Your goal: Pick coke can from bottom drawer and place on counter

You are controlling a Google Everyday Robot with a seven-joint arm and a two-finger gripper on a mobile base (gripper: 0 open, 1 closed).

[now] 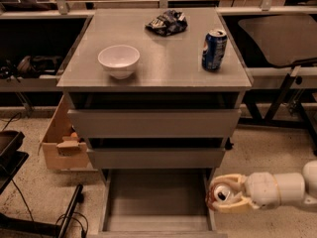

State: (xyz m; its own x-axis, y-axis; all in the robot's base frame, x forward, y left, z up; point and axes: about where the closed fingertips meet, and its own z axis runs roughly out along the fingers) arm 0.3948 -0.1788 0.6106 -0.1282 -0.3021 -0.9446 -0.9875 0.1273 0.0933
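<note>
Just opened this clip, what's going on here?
A one-armed robot is fetching the coke can from the bottom drawer. Its gripper, low on the right by the drawer's right wall, is closed around the can, whose silver top shows. The drawer is pulled out and its floor is bare. The can is not yet on the counter, where a white bowl, a crumpled bag and a Pepsi can sit.
</note>
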